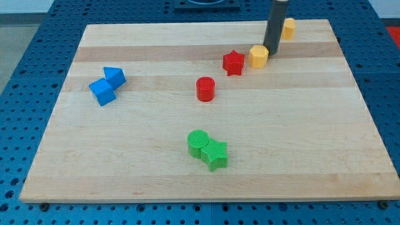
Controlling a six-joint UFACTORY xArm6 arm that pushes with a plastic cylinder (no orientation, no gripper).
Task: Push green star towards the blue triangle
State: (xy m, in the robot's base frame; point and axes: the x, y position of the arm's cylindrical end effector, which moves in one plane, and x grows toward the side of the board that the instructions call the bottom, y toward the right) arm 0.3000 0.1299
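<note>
Tip (272, 52) beside yellow block (258, 56), green star (215, 154) well apart

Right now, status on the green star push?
My tip at view's top, beside yellow block, far from green star. Star touching green cylinder. Blue triangle at view's left, beside blue cube. Path between blocked by the cylinder.

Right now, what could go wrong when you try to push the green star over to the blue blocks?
My tip sits beside the yellow hexagonal block, far from the green star block, so I might knock the yellow one or the red star block on the way. The green cylinder block touches the star and may get dragged along.
</note>
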